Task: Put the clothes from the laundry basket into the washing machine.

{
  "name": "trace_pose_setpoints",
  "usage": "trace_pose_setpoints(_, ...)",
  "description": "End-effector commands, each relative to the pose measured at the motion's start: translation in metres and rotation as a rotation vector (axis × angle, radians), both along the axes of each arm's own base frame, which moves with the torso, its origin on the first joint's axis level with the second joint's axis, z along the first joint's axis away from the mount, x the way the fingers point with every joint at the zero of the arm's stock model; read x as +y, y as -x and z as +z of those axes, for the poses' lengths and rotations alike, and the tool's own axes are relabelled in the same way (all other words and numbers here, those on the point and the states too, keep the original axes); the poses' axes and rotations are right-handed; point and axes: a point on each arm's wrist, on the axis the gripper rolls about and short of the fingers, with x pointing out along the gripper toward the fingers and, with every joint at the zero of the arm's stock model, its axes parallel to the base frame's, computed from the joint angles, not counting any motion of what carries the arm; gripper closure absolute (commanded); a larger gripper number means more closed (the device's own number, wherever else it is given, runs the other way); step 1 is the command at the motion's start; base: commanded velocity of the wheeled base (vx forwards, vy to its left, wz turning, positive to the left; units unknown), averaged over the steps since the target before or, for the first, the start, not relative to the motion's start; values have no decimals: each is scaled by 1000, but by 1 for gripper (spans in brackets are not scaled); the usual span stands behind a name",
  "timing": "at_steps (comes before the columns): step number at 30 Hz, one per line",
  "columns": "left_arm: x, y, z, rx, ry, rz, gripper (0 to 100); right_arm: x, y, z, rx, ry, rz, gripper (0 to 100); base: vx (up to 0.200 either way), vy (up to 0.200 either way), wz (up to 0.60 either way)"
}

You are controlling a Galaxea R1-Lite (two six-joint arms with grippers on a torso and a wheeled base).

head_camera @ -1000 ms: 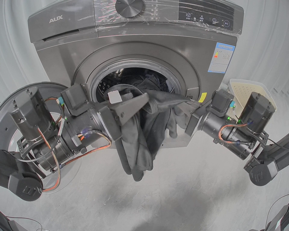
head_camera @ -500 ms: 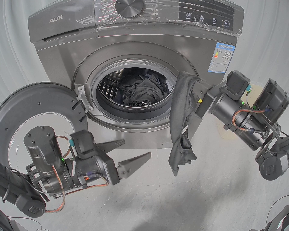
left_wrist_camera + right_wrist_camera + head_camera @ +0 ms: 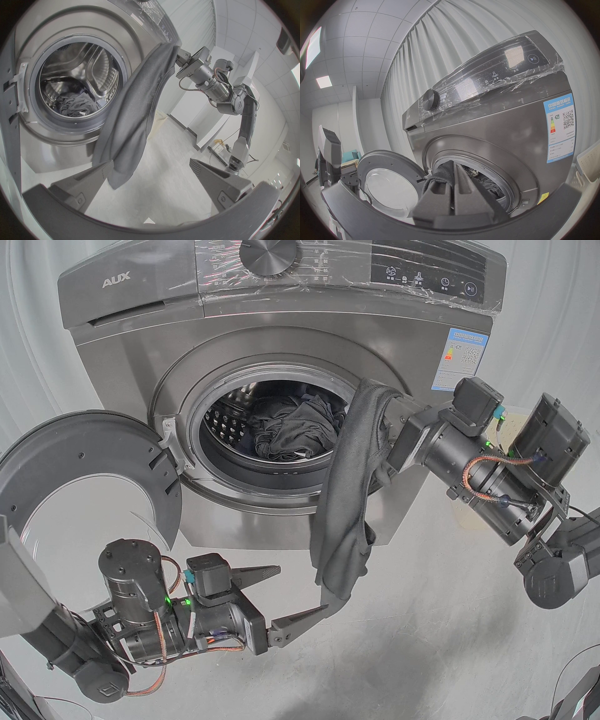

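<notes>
A dark grey garment (image 3: 347, 490) hangs from my right gripper (image 3: 395, 410), which is shut on its top edge just right of the washing machine's (image 3: 269, 334) round opening. In the right wrist view the pressed-together fingers (image 3: 462, 193) pinch dark cloth (image 3: 440, 175). My left gripper (image 3: 301, 588) is open and low in front of the machine, one fingertip touching the garment's bottom hem. The left wrist view has the garment (image 3: 134, 118) dangling beside one finger (image 3: 84, 184). More dark clothes (image 3: 294, 427) lie in the drum.
The machine's door (image 3: 81, 452) is swung wide open on the left, just above my left arm. A white laundry basket (image 3: 511, 425) stands on the floor behind my right arm, right of the machine. Bare grey floor (image 3: 406, 627) lies in front.
My left gripper let go of the garment and dropped low toward the floor. My right gripper lifted the garment alone, staying just right of the drum opening.
</notes>
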Motion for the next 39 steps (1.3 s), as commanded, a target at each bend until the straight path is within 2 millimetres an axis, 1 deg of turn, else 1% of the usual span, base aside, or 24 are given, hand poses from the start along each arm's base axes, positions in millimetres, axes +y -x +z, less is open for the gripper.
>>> trace_pose_setpoints(1,-19,-17,-46,43,-37,-14,0,4,-3,6,-3,-21,2,100,0,0,0)
trace_pose_setpoints(5,-25,-25,-67,34,-53,-10,0,9,-2,9,0,-36,-2,100,0,0,0)
trace_pose_setpoints(7,-27,-28,-73,32,-67,-9,0,11,-1,10,-1,-39,3,100,0,0,0)
trace_pose_setpoints(10,-34,-36,-73,12,-49,-4,0,14,2,12,-4,-47,6,100,0,0,0)
trace_pose_setpoints(12,-42,-47,-69,-24,-24,20,0,15,0,13,-6,-50,4,100,0,0,0)
trace_pose_setpoints(14,-42,-48,-69,-26,-23,23,0,16,0,12,-6,-50,4,100,0,0,0)
trace_pose_setpoints(15,-48,-58,-70,-48,-13,64,0,17,-2,11,-4,-50,5,100,0,0,0)
trace_pose_setpoints(18,-54,-65,-79,-47,-18,76,0,22,-1,10,-1,-48,16,100,0,0,0)
trace_pose_setpoints(21,-58,-70,-84,-51,-19,94,0,23,-1,10,-1,-49,16,100,0,0,0)
trace_pose_setpoints(23,-64,-84,-84,-85,0,150,0,24,0,10,-1,-49,20,100,0,0,0)
trace_pose_setpoints(25,-68,-90,-82,-102,14,159,0,26,2,10,0,-49,28,100,0,0,0)
trace_pose_setpoints(30,-75,-94,-84,-112,26,151,0,26,2,9,-2,-47,30,100,0,0,0)
trace_pose_setpoints(37,-82,-99,-78,-136,52,150,0,28,0,7,5,-43,31,100,0,0,0)
trace_pose_setpoints(39,-84,-103,-83,-135,51,155,0,28,0,7,4,-44,31,100,0,0,0)
